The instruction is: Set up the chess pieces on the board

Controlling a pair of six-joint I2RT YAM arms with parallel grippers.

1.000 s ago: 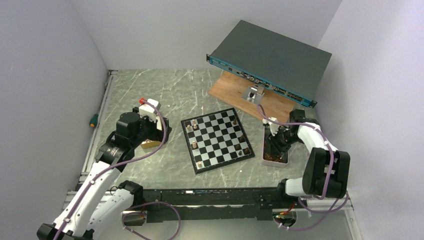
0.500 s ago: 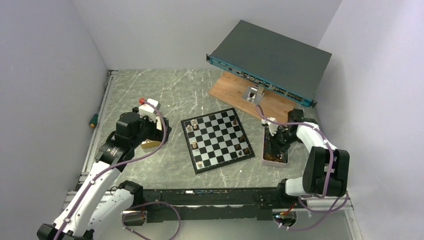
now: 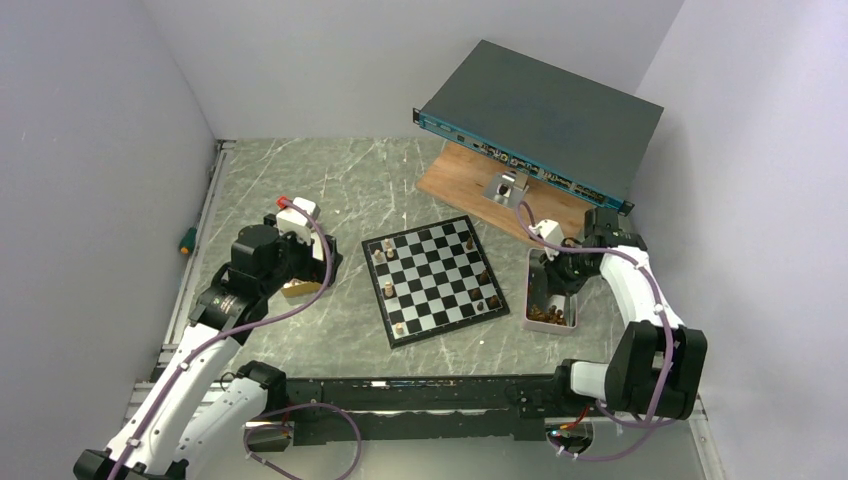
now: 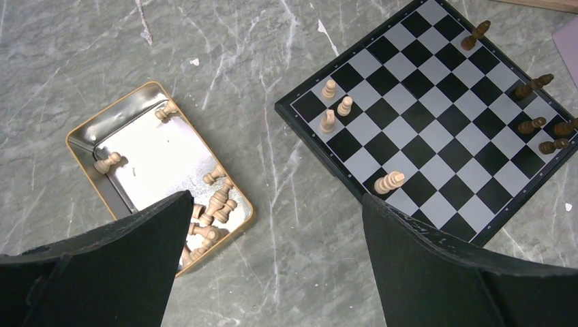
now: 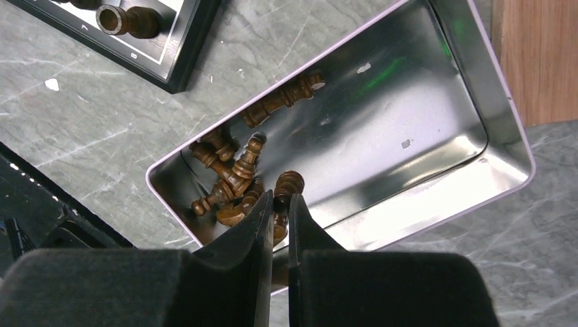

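Note:
The board [image 3: 432, 278] lies mid-table with a few light chess pieces [image 4: 345, 105] on its left side and dark ones [image 4: 531, 86] on its right. My left gripper [image 4: 275, 204] hangs open over bare marble between the board [image 4: 436, 116] and a gold-rimmed tin [image 4: 88, 136] of light pieces. My right gripper [image 5: 281, 197] is shut on a dark brown chess piece [image 5: 288, 185], held just above the silver tin [image 5: 477, 157]. Several more dark pieces [image 5: 232, 174] lie in that tin's near corner.
A brown wooden plank [image 3: 520, 205] lies behind the board with a dark rack unit [image 3: 540, 120] propped on it and a small metal bracket [image 3: 503, 186]. A green and orange tool [image 3: 186, 240] lies at the table's left edge. Grey walls close in both sides.
My right gripper has closed on a dark piece in the silver tin and lifted a little, its arm swinging back. The left arm has not moved.

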